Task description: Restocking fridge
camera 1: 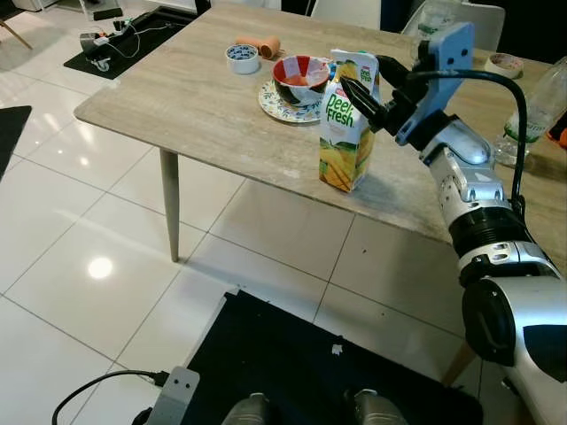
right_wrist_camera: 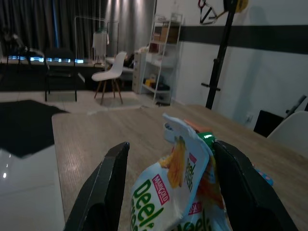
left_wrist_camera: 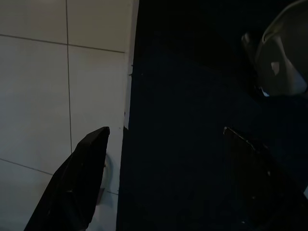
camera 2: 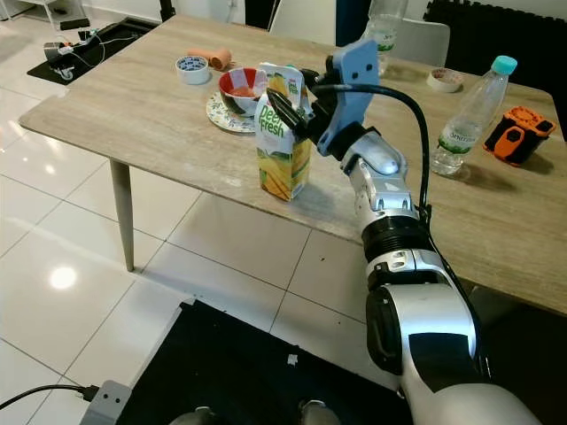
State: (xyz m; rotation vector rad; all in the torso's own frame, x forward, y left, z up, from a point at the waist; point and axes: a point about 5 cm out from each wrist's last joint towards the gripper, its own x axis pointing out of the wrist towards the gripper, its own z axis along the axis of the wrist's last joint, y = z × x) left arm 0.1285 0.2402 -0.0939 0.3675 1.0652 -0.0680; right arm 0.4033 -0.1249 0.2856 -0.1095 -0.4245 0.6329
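Note:
A yellow-green juice carton (camera 1: 345,133) stands upright near the front edge of the wooden table (camera 1: 177,97). My right gripper (camera 1: 361,73) reaches in from the right at the carton's gabled top. Its fingers are open and straddle that top. In the right wrist view the carton (right_wrist_camera: 178,192) sits between the two black fingers (right_wrist_camera: 103,192); one is close against it and the other stands off with a gap. My left gripper (left_wrist_camera: 164,130) hangs idle and open over a black mat and white floor tiles.
Behind the carton a red bowl (camera 1: 301,78) sits on a patterned plate (camera 1: 276,104), with a roll of tape and an orange cup (camera 1: 266,44) beyond. A water bottle (camera 2: 469,111), a tape roll (camera 2: 445,80) and an orange-black tool (camera 2: 516,131) lie to the right. A black mat (camera 1: 292,372) covers the floor at my feet.

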